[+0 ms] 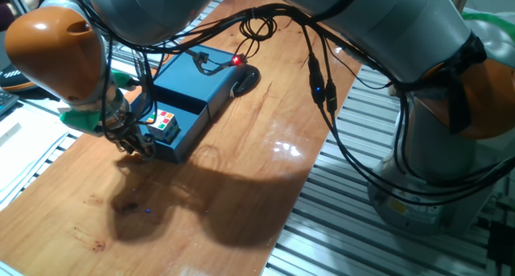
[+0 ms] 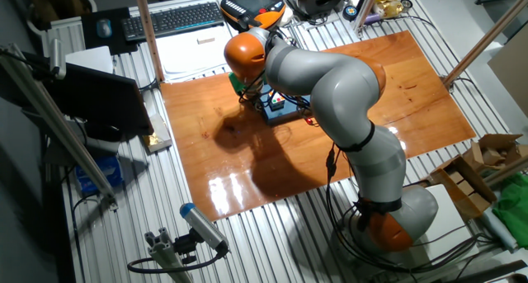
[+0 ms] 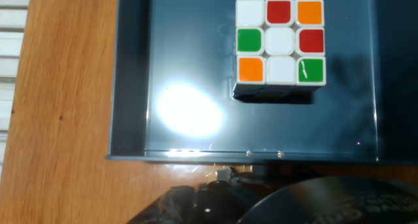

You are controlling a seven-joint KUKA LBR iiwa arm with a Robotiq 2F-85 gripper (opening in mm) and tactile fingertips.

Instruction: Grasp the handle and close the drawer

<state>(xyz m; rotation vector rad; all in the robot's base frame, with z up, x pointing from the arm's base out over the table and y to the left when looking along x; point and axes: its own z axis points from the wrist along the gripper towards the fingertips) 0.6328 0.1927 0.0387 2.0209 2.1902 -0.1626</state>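
The drawer (image 1: 195, 121), a shallow dark blue tray, stands pulled out of the blue box casing (image 1: 189, 81). A multicoloured puzzle cube (image 1: 165, 124) lies in it. My gripper (image 1: 133, 142) is low at the drawer's front panel, right by it. In the hand view I look down into the drawer (image 3: 189, 61) with the cube (image 3: 279, 44) at the upper right. A small grey bit of the handle (image 3: 226, 174) shows just outside the front wall, against dark gripper parts (image 3: 196, 203). The fingertips are hidden, so I cannot tell their state.
A black round device (image 1: 245, 79) with a red light and cables lies behind the box. The wooden tabletop (image 1: 241, 187) ends at slatted metal on the right. In the other fixed view the arm (image 2: 330, 77) arches over the box (image 2: 285, 110); a keyboard (image 2: 173, 19) lies beyond.
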